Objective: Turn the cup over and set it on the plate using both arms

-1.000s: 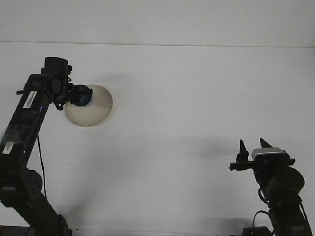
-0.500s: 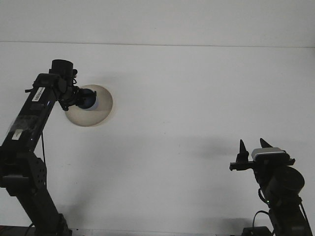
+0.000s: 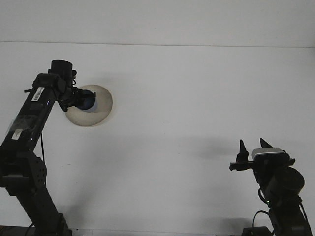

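Note:
A beige round plate lies on the white table at the left. Over its upper left part is a blue cup with a pale right side, held upright just above the plate. My left gripper reaches in from the left and is shut on the cup; its fingers are dark and hard to tell apart from the cup. My right gripper stands at the lower right, far from the plate. It is open, its two fingertips pointing away from me with nothing between them.
The white table runs to a back edge where a pale wall begins. The left arm's dark links rise along the left side. The right arm's base fills the lower right corner.
The left arm has swung slightly right and upright, carrying the cup further over the plate; most of that happened in the first half second. The right arm has not moved.

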